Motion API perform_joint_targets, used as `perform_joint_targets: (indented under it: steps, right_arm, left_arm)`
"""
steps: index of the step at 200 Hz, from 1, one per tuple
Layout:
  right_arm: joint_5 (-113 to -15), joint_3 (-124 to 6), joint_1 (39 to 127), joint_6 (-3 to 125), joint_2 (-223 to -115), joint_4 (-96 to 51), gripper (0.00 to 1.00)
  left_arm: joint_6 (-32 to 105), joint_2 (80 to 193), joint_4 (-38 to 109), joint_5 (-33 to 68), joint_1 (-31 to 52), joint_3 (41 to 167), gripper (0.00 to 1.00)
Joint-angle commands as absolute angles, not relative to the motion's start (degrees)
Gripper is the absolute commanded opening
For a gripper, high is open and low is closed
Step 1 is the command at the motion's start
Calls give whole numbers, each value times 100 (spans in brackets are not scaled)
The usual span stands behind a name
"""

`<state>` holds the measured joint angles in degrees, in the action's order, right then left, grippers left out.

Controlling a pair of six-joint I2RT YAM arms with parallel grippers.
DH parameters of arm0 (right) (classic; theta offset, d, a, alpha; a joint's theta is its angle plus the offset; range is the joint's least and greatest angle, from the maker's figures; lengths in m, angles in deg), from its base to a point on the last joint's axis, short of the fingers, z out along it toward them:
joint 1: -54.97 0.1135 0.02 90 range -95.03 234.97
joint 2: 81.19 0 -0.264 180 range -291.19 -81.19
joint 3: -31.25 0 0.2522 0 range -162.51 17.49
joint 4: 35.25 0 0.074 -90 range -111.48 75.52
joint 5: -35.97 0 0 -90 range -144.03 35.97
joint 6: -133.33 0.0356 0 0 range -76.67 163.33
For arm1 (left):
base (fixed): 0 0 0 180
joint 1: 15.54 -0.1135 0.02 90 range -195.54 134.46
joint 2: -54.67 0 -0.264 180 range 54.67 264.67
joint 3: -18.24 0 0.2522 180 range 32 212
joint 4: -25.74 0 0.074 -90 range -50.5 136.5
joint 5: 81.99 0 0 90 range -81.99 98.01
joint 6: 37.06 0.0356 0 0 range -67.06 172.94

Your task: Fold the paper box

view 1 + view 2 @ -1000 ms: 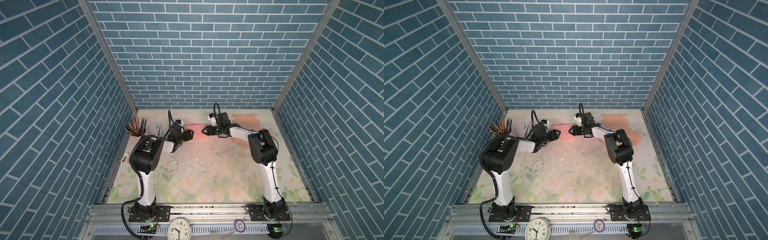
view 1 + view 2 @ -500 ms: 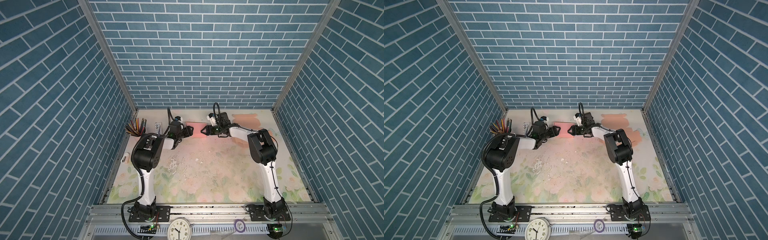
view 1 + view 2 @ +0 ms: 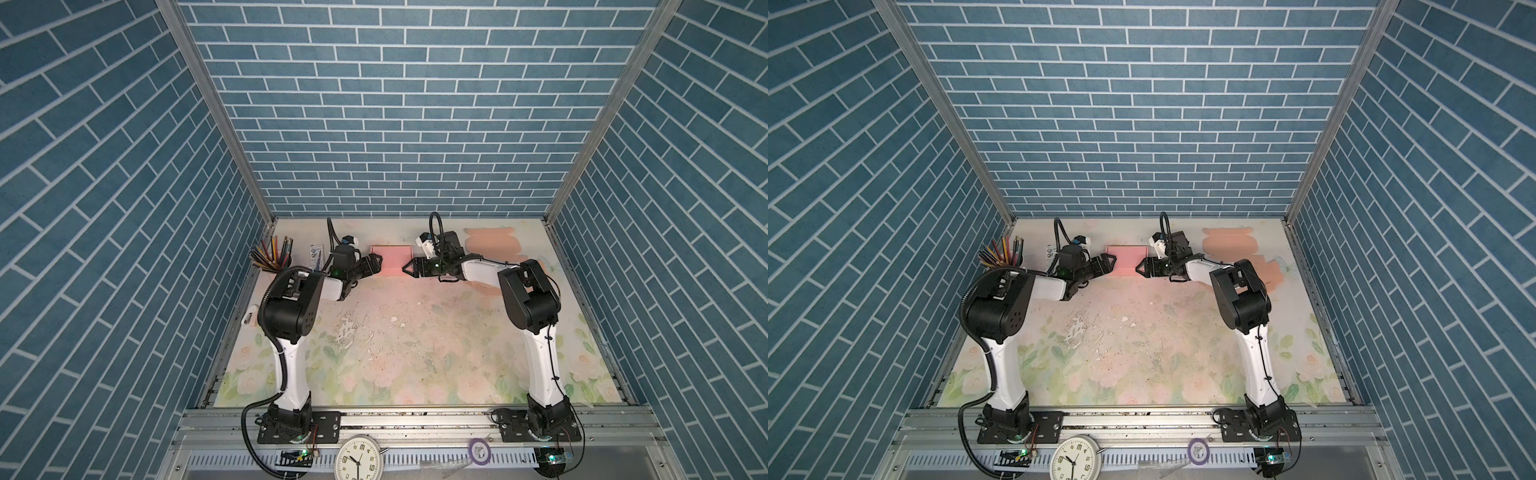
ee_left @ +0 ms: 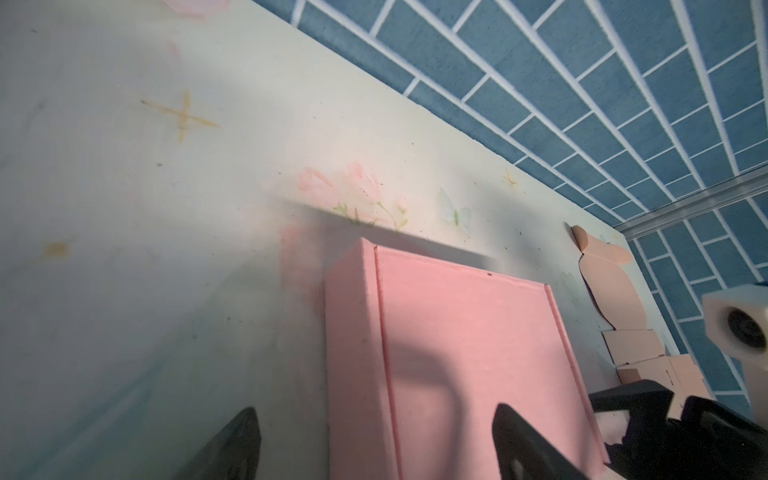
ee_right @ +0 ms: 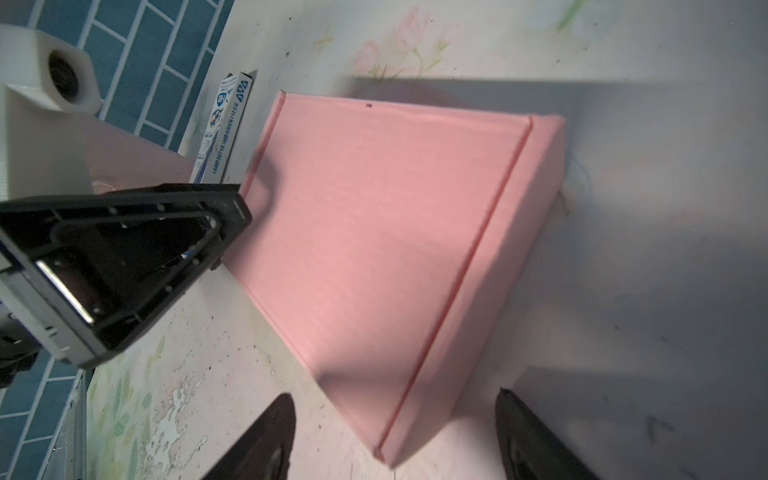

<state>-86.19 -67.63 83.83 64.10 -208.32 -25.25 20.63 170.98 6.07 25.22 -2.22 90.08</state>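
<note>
The floral table (image 3: 415, 353) carries everything, and both arms reach to its far end. The pink paper box (image 3: 390, 259), folded up and closed, lies flat there, directly between the two sets of fingertips, which point at it from either side in both top views. Beyond the right gripper's fingers, on the side away from the box, lie flat peach cardboard blanks (image 3: 492, 245). The left gripper (image 3: 376, 264) has its fingers (image 4: 245, 436) spread wide. In the left wrist view one end wall of the box (image 4: 457, 353) sits in the gap between them, with neither finger pressed on it. The right gripper (image 3: 409, 268) also has its fingers (image 5: 278, 428) well apart. A corner of the box (image 5: 374, 228) lies just ahead of the gap, clear of both tips. Behind the left gripper's fingers stand a cup of coloured pencils (image 3: 274, 259) and, nearer them, a small white-and-blue carton (image 3: 316, 255).
</note>
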Motion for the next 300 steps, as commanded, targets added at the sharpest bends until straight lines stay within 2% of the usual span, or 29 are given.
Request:
perform_joint_targets:
  steps: [1, 80, 153, 184, 235, 300]
  right_arm:
    - [-8424, -6595, 8356, 6512, -20316, -2644, 77]
    - [-7602, -5667, 8353, 6074, -19004, -1999, 74]
    - [-5923, -4803, 8215, 5482, -18102, -783, 70]
    - [-5201, -4793, 8164, 5306, -18125, -376, 67]
    - [-3979, -5214, 8161, 5027, -18652, 59, 66]
    - [-3410, -5376, 8206, 4839, -19123, -287, 59]
  left_arm:
    - [2182, 16600, 590, 2441, -254, 8807, 88]
    - [2243, 15000, 940, 2619, 140, 7738, 88]
    - [2079, 13821, 929, 2490, 1471, 6535, 88]
    - [2144, 13537, 1040, 2466, 1795, 6268, 88]
    - [2181, 12998, 1201, 2366, 1881, 5990, 88]
    - [2184, 12841, 1251, 2292, 1888, 5888, 88]
